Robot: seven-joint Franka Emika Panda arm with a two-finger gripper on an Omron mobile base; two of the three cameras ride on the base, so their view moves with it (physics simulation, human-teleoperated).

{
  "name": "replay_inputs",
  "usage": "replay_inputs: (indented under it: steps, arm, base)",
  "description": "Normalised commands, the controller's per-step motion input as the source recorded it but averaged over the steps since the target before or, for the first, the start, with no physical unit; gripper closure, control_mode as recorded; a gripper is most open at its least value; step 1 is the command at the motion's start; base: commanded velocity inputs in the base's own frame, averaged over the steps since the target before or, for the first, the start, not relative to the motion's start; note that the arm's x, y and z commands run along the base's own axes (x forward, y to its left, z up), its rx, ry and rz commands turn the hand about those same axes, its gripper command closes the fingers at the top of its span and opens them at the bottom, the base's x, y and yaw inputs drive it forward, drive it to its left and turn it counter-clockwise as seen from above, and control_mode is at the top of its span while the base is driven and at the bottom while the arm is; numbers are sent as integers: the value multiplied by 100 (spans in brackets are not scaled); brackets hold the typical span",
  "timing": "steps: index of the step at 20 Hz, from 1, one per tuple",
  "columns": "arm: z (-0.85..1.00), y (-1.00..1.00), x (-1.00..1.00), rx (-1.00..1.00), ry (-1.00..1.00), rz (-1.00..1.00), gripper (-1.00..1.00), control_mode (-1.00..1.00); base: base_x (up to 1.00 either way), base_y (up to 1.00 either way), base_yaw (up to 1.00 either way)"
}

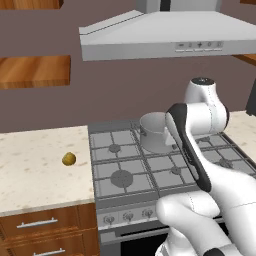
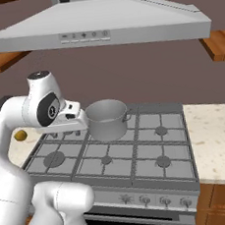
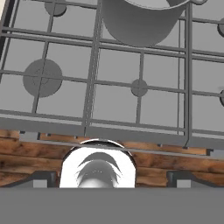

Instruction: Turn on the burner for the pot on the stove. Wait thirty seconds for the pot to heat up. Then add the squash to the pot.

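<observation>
The grey metal pot (image 1: 154,132) (image 2: 107,119) stands on a back burner of the stove (image 1: 120,165) (image 2: 138,151), in the middle. The small yellow-olive squash (image 1: 69,159) (image 2: 21,135) lies on the pale counter left of the stove. My gripper (image 3: 111,180) hangs high over the stove's front part, pointing down, fingertips wide apart and open with nothing between them. In the hand view the pot (image 3: 140,22) is at the top edge and the stove's grates (image 3: 113,100) lie below it. In the right base view my hand sits just left of the pot.
A row of knobs (image 1: 128,216) (image 2: 144,199) runs along the stove's front. A grey range hood (image 1: 165,35) (image 2: 94,25) hangs overhead. Pale counters flank the stove, with wooden drawers (image 1: 40,227) beneath. My own arm covers the stove's right part in the left base view.
</observation>
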Motion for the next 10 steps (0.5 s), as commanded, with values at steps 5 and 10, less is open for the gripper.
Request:
replay_inputs:
  steps: [5, 10]
  arm:
    - [-6, -7, -25, 0, 0, 0, -100, -100]
    - [-1, -6, -20, 0, 0, 0, -100, -100]
  base:
    - [0, 0, 0]
    - [0, 0, 0]
